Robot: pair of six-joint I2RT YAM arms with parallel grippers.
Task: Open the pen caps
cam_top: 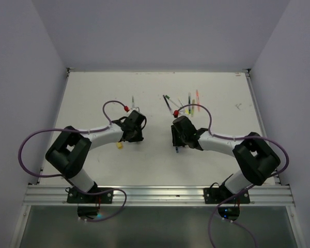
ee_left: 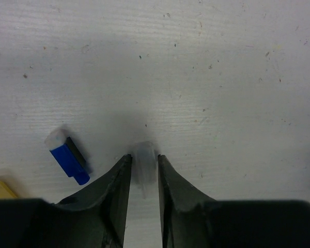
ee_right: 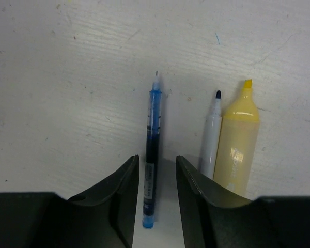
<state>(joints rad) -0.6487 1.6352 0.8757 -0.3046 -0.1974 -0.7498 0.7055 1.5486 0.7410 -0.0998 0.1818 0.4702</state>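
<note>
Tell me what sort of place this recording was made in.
Probably a lab robot test cell: a white table boxed in by plain white walls, two arms bolted to an aluminium rail at its near edge, loose pens as props.

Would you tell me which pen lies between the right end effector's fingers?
The blue pen; the white marker and yellow highlighter lie off to its side.

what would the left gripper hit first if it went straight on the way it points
The pale clear cap sitting between the fingers of the left gripper; past it only the table surface shows, though depth is unclear.
</note>
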